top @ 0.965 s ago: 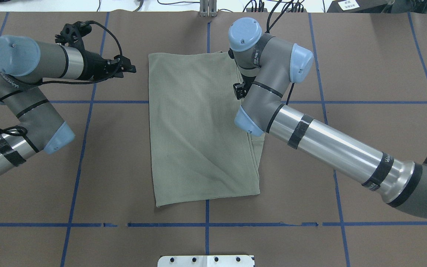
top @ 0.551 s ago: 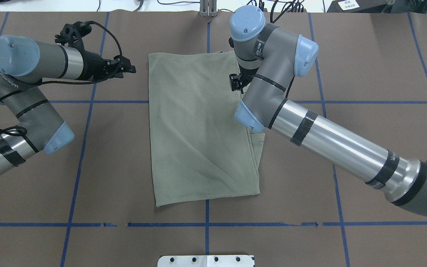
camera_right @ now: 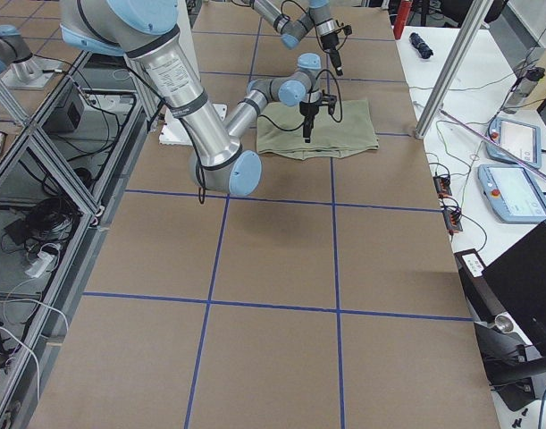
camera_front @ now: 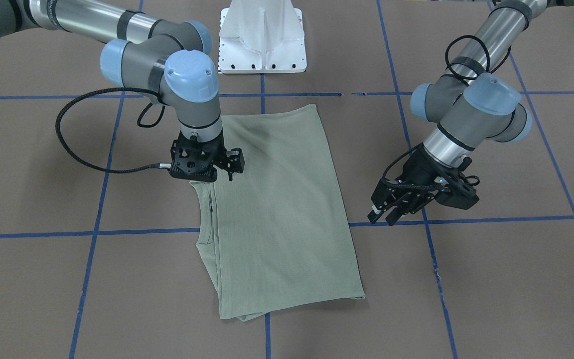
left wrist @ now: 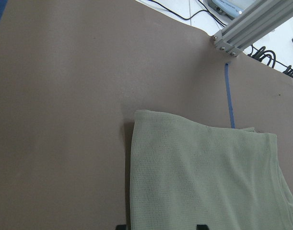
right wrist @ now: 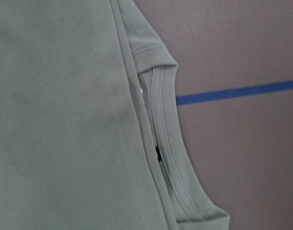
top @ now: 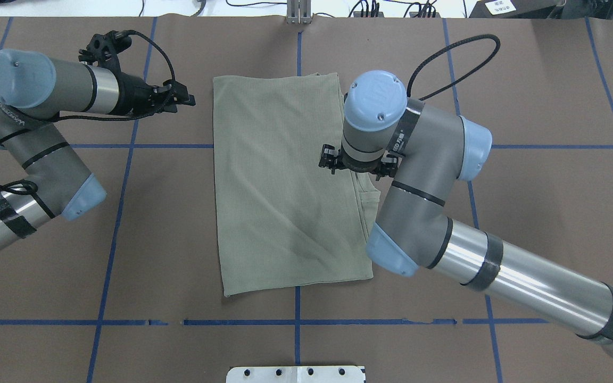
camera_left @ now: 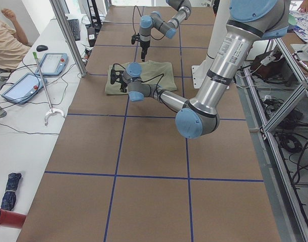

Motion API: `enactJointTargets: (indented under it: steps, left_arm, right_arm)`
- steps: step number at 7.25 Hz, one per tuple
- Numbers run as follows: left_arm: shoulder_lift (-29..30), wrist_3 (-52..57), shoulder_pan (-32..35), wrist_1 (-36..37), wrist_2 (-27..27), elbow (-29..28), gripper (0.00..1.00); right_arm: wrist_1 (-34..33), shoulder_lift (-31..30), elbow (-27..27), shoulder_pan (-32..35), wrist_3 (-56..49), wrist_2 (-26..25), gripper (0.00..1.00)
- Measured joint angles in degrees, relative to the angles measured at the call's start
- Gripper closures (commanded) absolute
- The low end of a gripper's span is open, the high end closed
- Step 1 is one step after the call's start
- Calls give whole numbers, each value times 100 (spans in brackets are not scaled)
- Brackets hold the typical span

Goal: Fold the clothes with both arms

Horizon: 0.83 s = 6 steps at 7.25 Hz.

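Note:
The sage-green shirt (top: 280, 186) lies flat at the table's middle, folded into a long rectangle; it also shows in the front view (camera_front: 277, 214). Its ribbed collar (right wrist: 168, 143) peeks out along the right edge. The chest logo is hidden. My right gripper (camera_front: 195, 178) points straight down just above that collar edge and looks open and empty; from overhead its wrist hides it. My left gripper (top: 187, 98) hovers open and empty over bare table, left of the shirt's far corner (left wrist: 204, 177). Its fingertips (left wrist: 200, 226) show apart.
The white pedestal base (camera_front: 262, 45) stands at the robot's side of the table. Blue tape lines (top: 297, 322) grid the brown surface. Beyond the far edge are an aluminium post (camera_left: 68, 35), tablets (camera_left: 22, 85) and a seated person (camera_left: 7, 40).
The right arm swung back from the shirt's far right corner toward the robot along the right edge, its wrist now pointing down over the collar. The left arm and shirt have not moved.

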<state>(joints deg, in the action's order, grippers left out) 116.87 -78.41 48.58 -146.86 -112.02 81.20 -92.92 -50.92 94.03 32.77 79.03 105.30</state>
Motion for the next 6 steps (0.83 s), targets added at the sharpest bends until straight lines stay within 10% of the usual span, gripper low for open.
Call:
enactJointTargets:
  steps: [6]
  left_arm:
    - [-86,8,2,0,16,96,43]
  right_arm:
    - [543,-992,1077,-1326,3244,-998,0]
